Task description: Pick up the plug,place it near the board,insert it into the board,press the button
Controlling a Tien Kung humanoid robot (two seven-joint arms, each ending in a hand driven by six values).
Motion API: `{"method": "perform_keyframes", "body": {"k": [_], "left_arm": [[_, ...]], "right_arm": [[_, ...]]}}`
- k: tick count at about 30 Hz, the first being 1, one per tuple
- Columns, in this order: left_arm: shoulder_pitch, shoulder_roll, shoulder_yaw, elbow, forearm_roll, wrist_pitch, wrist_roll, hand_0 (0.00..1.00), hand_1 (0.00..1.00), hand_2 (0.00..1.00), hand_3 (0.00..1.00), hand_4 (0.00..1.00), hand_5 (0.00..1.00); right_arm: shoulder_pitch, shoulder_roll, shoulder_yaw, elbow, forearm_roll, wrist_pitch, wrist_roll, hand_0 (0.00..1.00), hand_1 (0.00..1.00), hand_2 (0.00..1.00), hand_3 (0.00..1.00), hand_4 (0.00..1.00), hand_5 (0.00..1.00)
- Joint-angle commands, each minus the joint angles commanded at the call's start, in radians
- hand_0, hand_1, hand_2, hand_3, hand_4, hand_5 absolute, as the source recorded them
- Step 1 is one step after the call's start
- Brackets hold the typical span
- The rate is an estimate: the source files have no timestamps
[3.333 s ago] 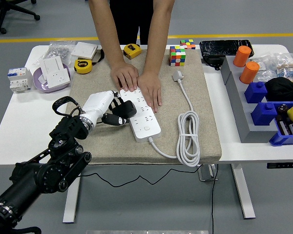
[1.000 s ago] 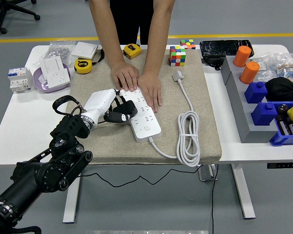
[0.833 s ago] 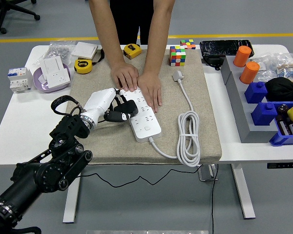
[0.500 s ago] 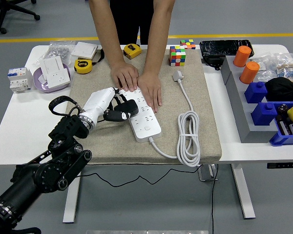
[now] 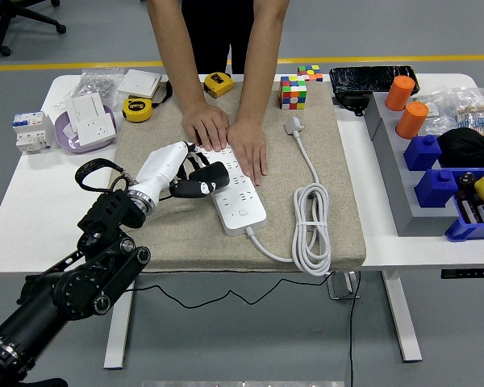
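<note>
A white power strip (image 5: 237, 193) lies on the beige mat (image 5: 185, 234), its cord coiled at the right (image 5: 310, 230). My left hand (image 5: 177, 174), white with dark fingers, is shut on a black plug (image 5: 203, 181) that lies tilted against the strip's left side near its middle. A person at the far side presses both hands (image 5: 226, 137) flat on the strip's far end. The strip's button end (image 5: 242, 214) points toward me and is uncovered. My right arm does not show.
A white plug on the strip's cord (image 5: 294, 125) lies on the mat near a colour cube (image 5: 293, 92). Tape measures (image 5: 137, 109), a wall socket (image 5: 93, 117) and a breaker (image 5: 31, 131) sit at the far left. Orange cylinders (image 5: 406, 105) and blue bins (image 5: 448, 181) stand at the right.
My left hand has crept up and to the right with the plug, which now rests higher on the strip's left side. The person's hands have stayed put.
</note>
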Motion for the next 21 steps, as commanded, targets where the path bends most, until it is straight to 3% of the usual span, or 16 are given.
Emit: {"method": "perform_keyframes", "body": {"k": [6, 11, 21], "left_arm": [[0.048, 0.0, -0.065, -0.085, -0.004, 0.001, 0.002, 0.328, 0.258, 0.349, 0.402, 0.631, 0.238], [0.077, 0.0, -0.096, -0.114, 0.019, 0.001, 0.009, 0.328, 0.258, 0.349, 0.402, 0.631, 0.238], [0.119, 0.0, -0.21, -0.048, 0.209, 0.013, 0.027, 0.333, 0.264, 0.35, 0.403, 0.628, 0.247]], "right_arm": [[-0.004, 0.004, 0.009, 0.0, -0.004, 0.0, -0.001, 0.819, 0.723, 0.701, 0.634, 0.938, 0.607], [-0.005, 0.005, 0.008, 0.0, 0.002, -0.001, 0.001, 0.819, 0.723, 0.701, 0.634, 0.938, 0.607], [-0.01, 0.007, 0.012, 0.0, -0.001, -0.001, 0.001, 0.819, 0.723, 0.701, 0.635, 0.938, 0.607]]}}
